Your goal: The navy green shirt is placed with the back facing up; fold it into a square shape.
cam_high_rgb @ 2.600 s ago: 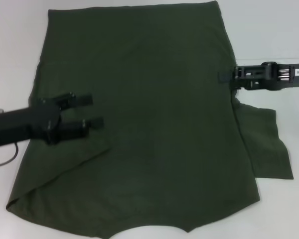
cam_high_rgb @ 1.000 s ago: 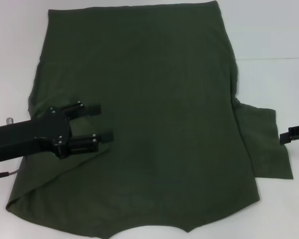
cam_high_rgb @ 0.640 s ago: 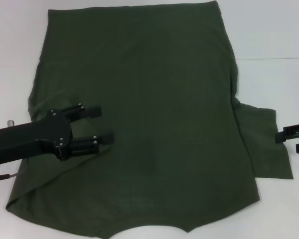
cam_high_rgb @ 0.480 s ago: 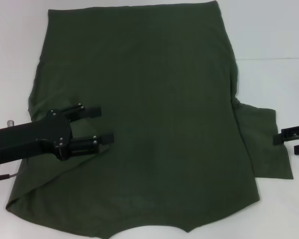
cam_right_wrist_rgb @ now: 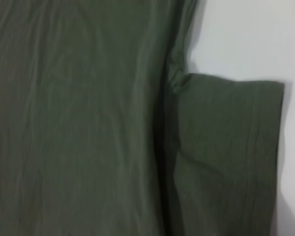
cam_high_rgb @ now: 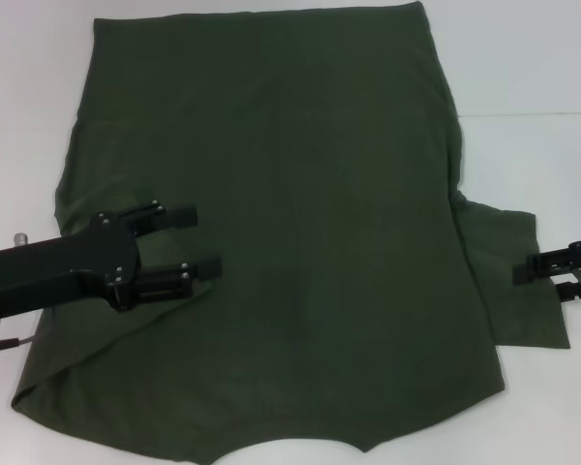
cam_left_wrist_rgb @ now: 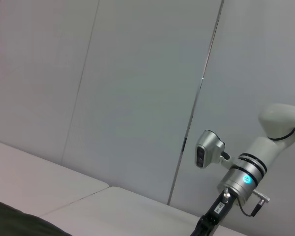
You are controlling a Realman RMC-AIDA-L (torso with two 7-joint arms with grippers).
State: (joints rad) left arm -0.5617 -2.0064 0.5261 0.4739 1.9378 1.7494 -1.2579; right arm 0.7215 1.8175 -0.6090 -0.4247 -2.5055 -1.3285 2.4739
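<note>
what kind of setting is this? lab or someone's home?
Likely a lab or test cell, not a home: the navy green shirt lies on a bare white table, the left wrist view shows plain grey wall panels, and both grippers, left and right, are robotic.

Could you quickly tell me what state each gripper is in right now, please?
Left gripper: jaws open, holding nothing, over the navy green shirt.
Right gripper: jaws open, holding nothing, at the outer edge of the shirt's sleeve.

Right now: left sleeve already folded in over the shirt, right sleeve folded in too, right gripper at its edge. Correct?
Not quite. In the head view the right sleeve is not folded in; it lies spread out on the table, beside the navy green shirt. The right gripper is at its edge.
</note>
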